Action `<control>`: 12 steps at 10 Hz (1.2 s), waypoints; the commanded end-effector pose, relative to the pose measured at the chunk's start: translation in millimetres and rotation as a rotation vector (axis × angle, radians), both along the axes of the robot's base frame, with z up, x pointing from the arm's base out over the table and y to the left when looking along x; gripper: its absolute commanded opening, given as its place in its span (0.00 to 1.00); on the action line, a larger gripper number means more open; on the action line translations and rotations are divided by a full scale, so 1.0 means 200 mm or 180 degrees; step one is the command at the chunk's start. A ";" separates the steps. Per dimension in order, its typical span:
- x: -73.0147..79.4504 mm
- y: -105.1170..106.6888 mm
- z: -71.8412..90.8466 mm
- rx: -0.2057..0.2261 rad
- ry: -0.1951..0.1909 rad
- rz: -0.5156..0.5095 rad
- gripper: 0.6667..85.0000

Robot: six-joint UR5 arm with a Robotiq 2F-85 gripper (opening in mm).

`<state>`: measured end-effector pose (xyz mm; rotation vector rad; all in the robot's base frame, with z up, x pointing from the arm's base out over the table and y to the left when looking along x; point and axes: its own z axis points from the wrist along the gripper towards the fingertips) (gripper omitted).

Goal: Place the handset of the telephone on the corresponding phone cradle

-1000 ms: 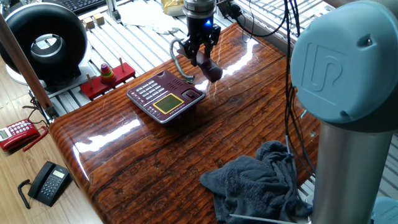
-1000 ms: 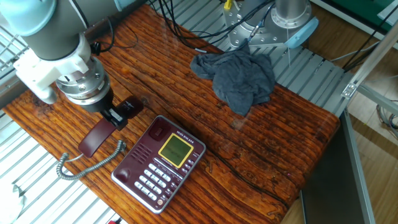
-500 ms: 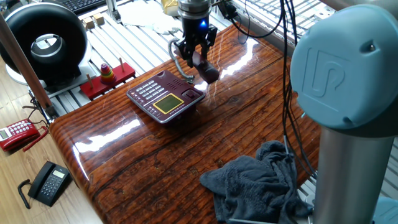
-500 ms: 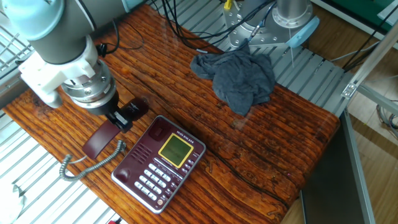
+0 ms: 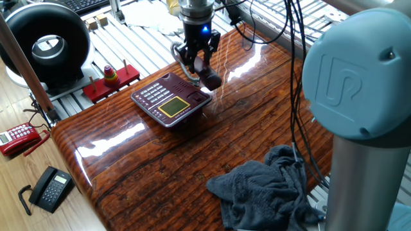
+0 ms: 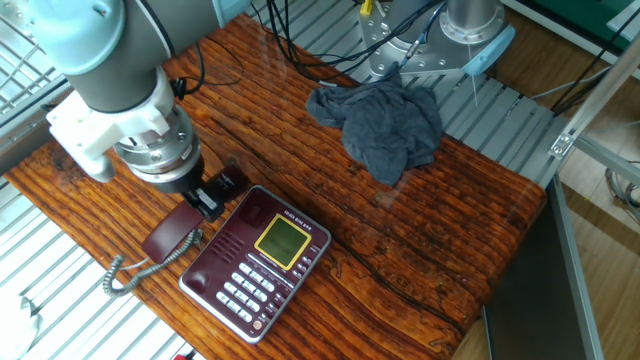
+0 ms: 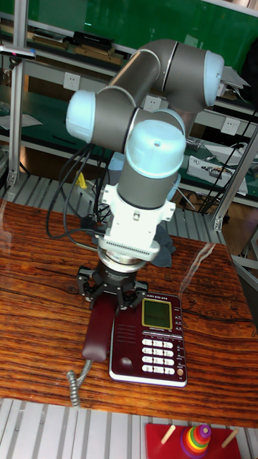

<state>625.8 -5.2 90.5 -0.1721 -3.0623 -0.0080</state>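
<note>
The handset hangs in the gripper, jaws clamped around its middle, low over the table and just beside the phone. In the tall view it runs nearly parallel to the phone's left edge, with the grey cord trailing off its lower end toward the table edge. The cradle, the recessed strip along that same side, sits bare and waiting. The job now, by my read: slide sideways over the strip, match the handset's long axis to it, both ends over their hollows, then lower gently and only then let go; watch that the cord doesn't drag. The tabletop is glossy striped wood, a grey cloth heaped well away. On the floor beyond lie a red phone and a black phone.
</note>
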 end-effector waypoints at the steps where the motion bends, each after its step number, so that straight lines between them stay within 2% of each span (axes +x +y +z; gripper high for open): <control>1: 0.00 0.11 0.04 0.0124 -0.0016 -0.0071 0.35; 2: 0.00 0.15 0.04 0.0231 -0.0019 -0.0081 0.34; 4: -0.02 0.19 0.04 0.0330 0.0026 0.0004 0.34; 7: -0.04 0.18 0.04 0.0293 0.0079 0.0249 0.34; 9: -0.06 0.22 0.05 0.0315 0.0137 0.0354 0.34; 12: -0.05 0.26 0.03 0.0284 0.0145 0.0339 0.34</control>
